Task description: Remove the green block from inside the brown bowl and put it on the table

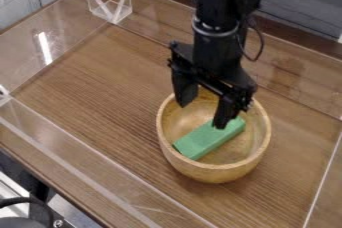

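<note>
Jaws: standing wide apart, clamped on nothing, and pointing straight down; the gripper [207,104] is hanging just above the bowl's far rim, one finger reaching down inside the rim over the block's upper end.
Green block [211,136]: lying flat and slantwise on the floor of the brown bowl [181,152], its long axis running from lower left to upper right; whether a finger is touching it cannot be told.
Surface [94,82]: the wood-grain table is carrying the bowl, with bare wood to the left of it.
Step in hand: the approach for the grasp is taking place; the lift is not yet begun.
Next move: judging by the pose, the jaws are needing to straddle the block's narrow width, sink inside the rim, then shut.
</note>
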Action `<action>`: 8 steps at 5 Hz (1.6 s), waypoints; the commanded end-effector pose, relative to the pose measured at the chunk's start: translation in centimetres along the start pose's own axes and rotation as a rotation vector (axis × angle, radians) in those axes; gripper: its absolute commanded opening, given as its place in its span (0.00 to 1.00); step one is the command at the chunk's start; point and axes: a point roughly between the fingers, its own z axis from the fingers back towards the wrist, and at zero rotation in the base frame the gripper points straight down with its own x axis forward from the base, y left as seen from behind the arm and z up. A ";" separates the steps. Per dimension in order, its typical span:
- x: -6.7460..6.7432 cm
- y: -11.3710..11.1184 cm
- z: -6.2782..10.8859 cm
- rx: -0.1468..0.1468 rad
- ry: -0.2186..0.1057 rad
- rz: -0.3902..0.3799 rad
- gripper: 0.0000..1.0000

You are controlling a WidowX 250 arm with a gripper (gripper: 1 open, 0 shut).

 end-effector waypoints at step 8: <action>0.0 -1.7 -2.3 -0.068 -0.097 -0.065 1.00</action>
